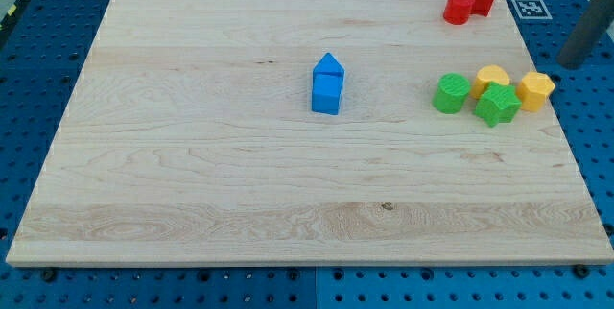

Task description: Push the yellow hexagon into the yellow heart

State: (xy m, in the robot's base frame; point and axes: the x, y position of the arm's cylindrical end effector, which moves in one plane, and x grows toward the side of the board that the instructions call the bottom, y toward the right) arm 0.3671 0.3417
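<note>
Yellow hexagon (535, 89) sits near the view's right edge of the wooden board (192, 175), touching or just beside the green star-like block (498, 105), with the yellow heart (491, 79) on that block's upper side and a green round block (450, 93) further to the view's left. We carry no claw, only a dark rod holding nothing, and our tip (566, 64) rests just off the hexagon's upper right, apart from it. Two blue blocks (327, 84) stand touching near the board's middle, and two red blocks (470, 2) touch at the view's top right.
</note>
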